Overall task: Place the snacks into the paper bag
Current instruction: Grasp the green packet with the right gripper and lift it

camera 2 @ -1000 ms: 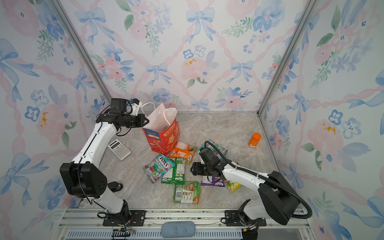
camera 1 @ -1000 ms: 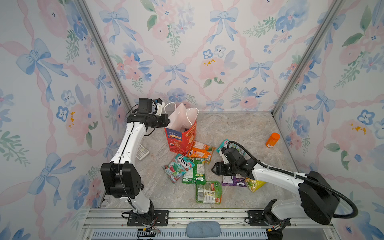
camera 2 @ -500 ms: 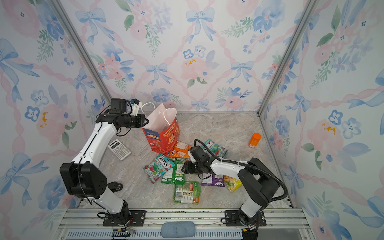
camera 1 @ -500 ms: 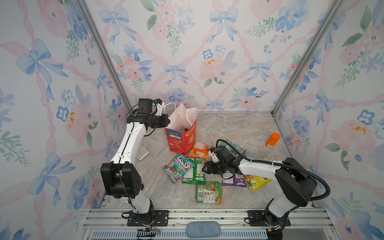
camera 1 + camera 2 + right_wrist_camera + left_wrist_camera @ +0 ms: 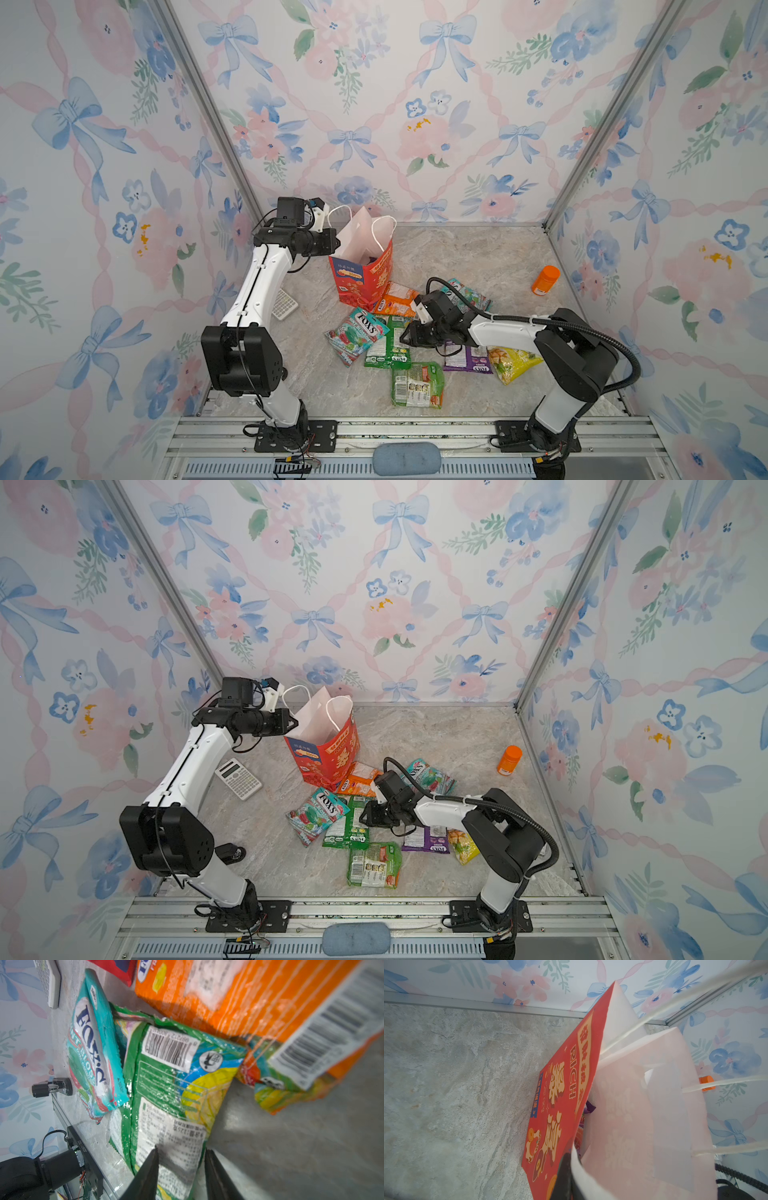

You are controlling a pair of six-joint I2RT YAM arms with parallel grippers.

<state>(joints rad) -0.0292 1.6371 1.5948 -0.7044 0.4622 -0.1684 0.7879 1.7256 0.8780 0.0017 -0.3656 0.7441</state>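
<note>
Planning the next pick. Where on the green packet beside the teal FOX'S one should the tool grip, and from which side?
Probably the free edge of the green packet, by its white label, approached from the side of the right tool. It lies flat, so only an edge pinches; the teal FOX'S packet crowds the opposite edge.

An orange bottle (image 5: 545, 280) stands by the right wall; a white calculator (image 5: 238, 778) lies left.

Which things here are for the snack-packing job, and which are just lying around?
For the job:
bag, teal packet, second teal packet, green packet, second green packet, orange packet, purple packet, yellow packet.

Just lying about:
calculator, bottle.
</note>
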